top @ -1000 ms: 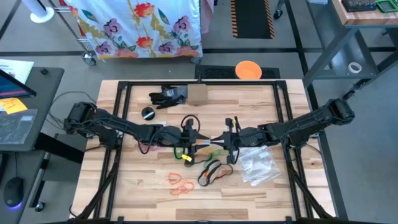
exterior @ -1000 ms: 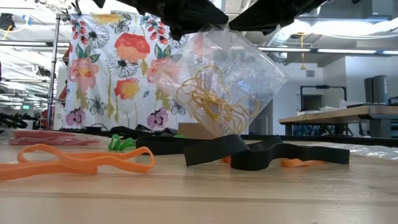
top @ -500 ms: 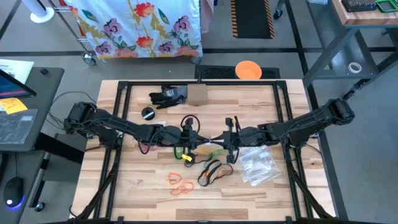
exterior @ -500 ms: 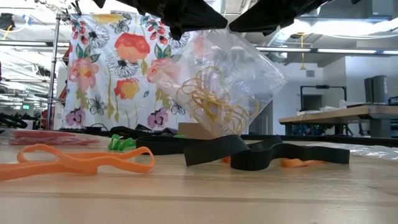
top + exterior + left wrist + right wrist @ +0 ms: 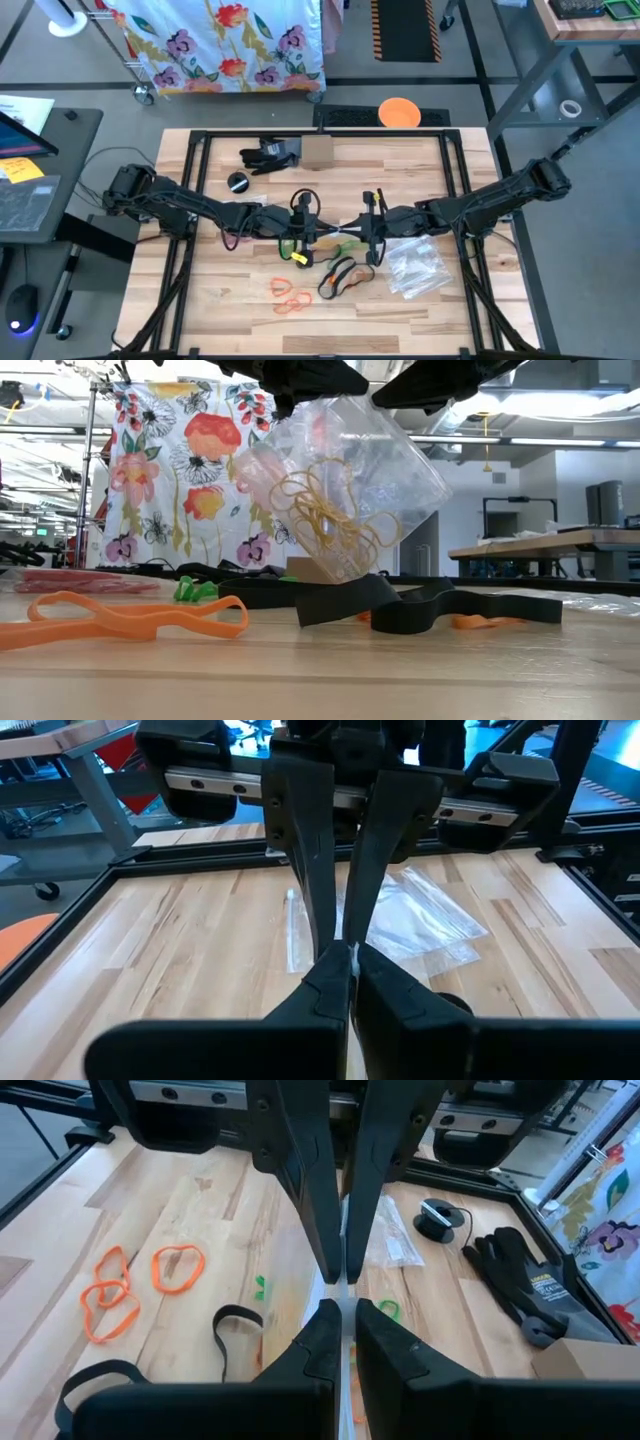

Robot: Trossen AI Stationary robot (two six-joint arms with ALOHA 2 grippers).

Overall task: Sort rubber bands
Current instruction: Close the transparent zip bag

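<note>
I am holding a clear bag up over the middle of the desk, my left tool and my right tool each clamped on its top edge. Yellow rubber bands are bunching inside it. Orange bands, black bands and green ones are lying on the wood just beneath and nearer. If I am pulling unevenly, the thin film may be slipping from one pinch, tipping the bag and spilling yellow loops among the unsorted colours.
</note>
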